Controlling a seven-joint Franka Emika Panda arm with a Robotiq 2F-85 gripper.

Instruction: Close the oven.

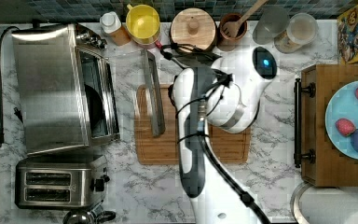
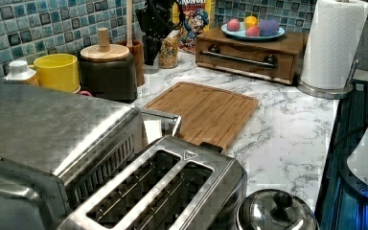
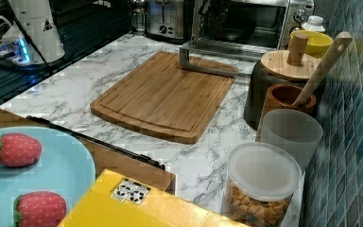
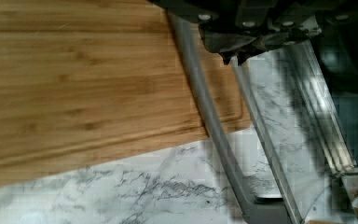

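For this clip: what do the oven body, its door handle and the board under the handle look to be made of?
The oven body looks like brushed stainless steel: grey, streaky sheen. Its drop-down door's bar handle seems to be metal too, a smooth satin grey. The cutting board looks like wood, possibly bamboo, with warm brown grain lines and a routed groove near its edge.

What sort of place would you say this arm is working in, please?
Most likely a kitchen counter, or a mock-up of one: a white marble-patterned worktop backed by blue mosaic wall tiles, carrying a brushed stainless-steel toaster oven with its door dropped open, and a rectangular bamboo cutting board.
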